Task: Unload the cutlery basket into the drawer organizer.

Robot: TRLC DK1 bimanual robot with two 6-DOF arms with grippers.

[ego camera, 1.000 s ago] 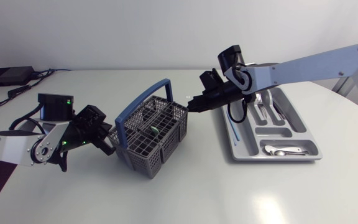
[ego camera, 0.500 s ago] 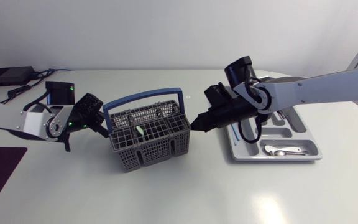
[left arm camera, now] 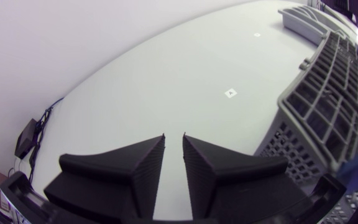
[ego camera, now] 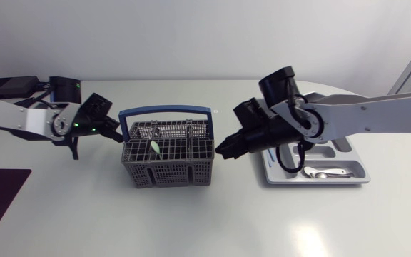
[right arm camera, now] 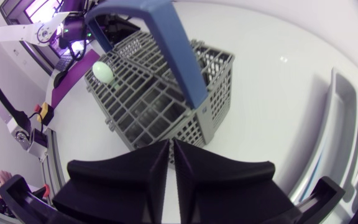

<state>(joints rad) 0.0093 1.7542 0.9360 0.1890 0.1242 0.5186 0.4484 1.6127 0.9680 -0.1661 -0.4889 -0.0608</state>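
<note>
A pale rounded surface carries the grey cutlery basket (ego camera: 168,153) at its middle and the drawer organizer (ego camera: 348,151) well off to the right, where a spoon (ego camera: 325,173) already lies in the near compartment. The left gripper (ego camera: 120,135) sits at the basket's left end and the right gripper (ego camera: 221,150) just beside its right end. Each is empty, the left slightly open and the right nearly closed, which suits nudging rather than grasping. They seem set to brace and square the basket so its contents, among them a green-tipped utensil (ego camera: 153,148), can be reached from above. A second ago the basket stood skewed, one corner toward the near edge. It has since swung round to lie level under its blue handle (ego camera: 164,112), while the right gripper dropped from the far corner to the right end and the left arm drew back and up.
</note>
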